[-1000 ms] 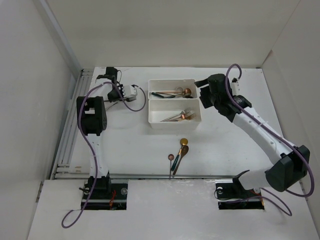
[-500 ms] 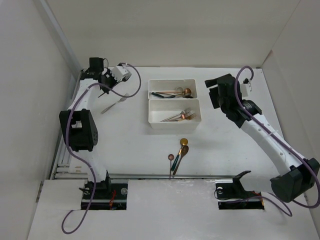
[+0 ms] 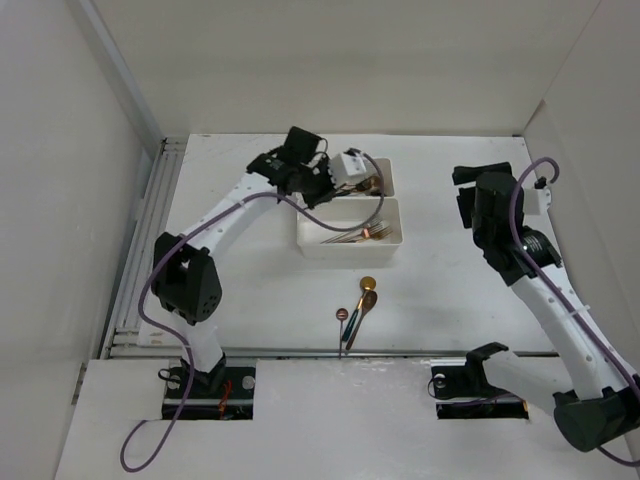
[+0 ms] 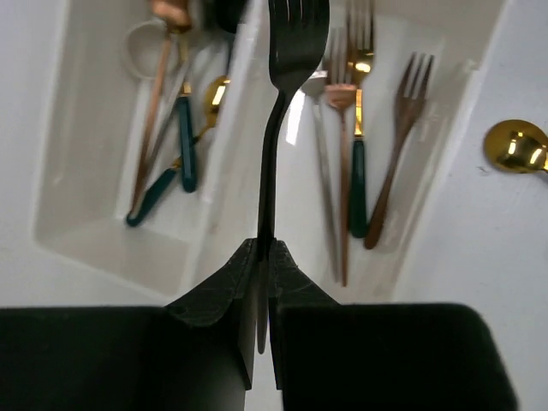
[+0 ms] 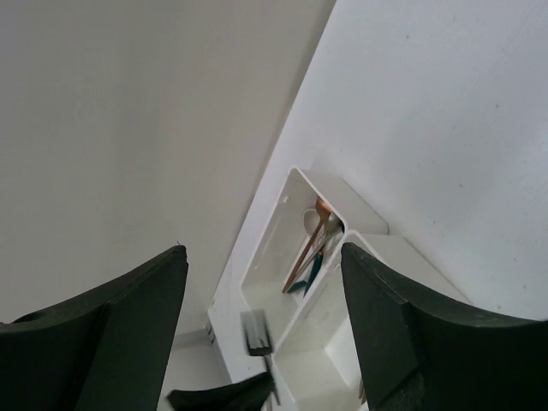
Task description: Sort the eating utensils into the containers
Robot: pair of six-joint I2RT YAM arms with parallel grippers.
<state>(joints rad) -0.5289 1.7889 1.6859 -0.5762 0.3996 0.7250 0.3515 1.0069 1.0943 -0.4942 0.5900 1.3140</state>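
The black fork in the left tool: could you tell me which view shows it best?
The left wrist view: the black fork runs up the frame, its handle clamped in the left tool. In the top external view it cannot be made out at that tool; the right wrist view shows no clear fork.

Black fork, white bins, gold spoon, copper fork, purple cables.

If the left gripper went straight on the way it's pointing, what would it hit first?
The left gripper would likely meet the rims where the two white bins adjoin, under the black fork it grips; depth is unclear.
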